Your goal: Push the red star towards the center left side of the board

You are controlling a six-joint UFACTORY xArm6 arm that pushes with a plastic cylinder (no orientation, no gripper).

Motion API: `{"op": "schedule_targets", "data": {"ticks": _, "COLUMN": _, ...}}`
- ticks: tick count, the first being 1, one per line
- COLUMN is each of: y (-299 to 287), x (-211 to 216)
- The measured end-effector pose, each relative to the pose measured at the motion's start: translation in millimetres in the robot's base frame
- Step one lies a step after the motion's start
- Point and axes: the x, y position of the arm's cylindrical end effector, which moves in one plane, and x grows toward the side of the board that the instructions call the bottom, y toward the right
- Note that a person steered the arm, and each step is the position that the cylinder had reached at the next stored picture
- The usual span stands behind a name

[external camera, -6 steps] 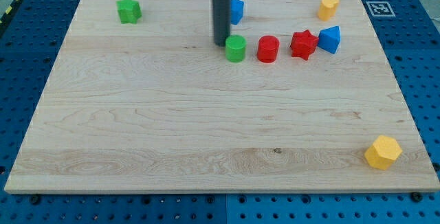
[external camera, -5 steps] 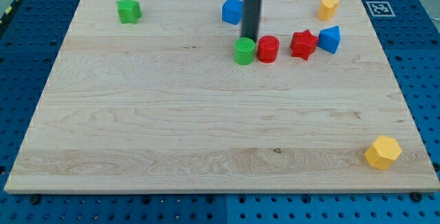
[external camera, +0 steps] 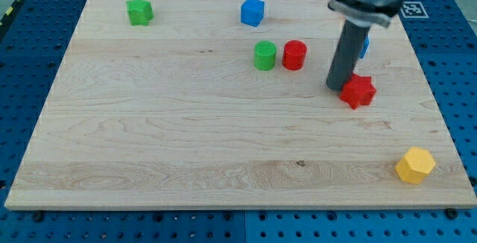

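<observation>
The red star (external camera: pixel 359 91) lies on the right part of the wooden board (external camera: pixel 149 139), near the middle height. My tip (external camera: pixel 335 87) stands right at the star's left side, touching or nearly touching it. The rod rises from there toward the view's top and hides the yellow block at the top right and most of a blue block (external camera: pixel 364 45) behind it.
A green cylinder (external camera: pixel 264 55) and a red cylinder (external camera: pixel 295 54) stand side by side left of the rod. A blue cube (external camera: pixel 253 11) and a green star (external camera: pixel 139 10) lie near the top edge. A yellow hexagonal block (external camera: pixel 415 164) lies at the bottom right.
My tip has moved from beside the green cylinder to the right. The red star has shifted down and to the right of its place. The green cylinder has moved slightly right.
</observation>
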Motion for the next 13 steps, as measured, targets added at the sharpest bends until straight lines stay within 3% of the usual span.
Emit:
{"op": "schedule_targets", "data": {"ticks": 2, "y": 18, "x": -45}}
{"op": "schedule_targets", "data": {"ticks": 4, "y": 101, "x": -3}}
{"op": "schedule_targets", "data": {"ticks": 5, "y": 50, "x": 1}}
{"op": "schedule_targets", "data": {"ticks": 6, "y": -55, "x": 1}}
{"op": "schedule_targets", "data": {"ticks": 7, "y": -68, "x": 1}}
{"op": "schedule_targets", "data": {"ticks": 9, "y": 48, "x": 24}}
{"op": "schedule_targets", "data": {"ticks": 10, "y": 29, "x": 56}}
{"op": "schedule_targets", "data": {"ticks": 12, "y": -131, "x": 2}}
{"op": "schedule_targets", "data": {"ticks": 13, "y": -146, "x": 0}}
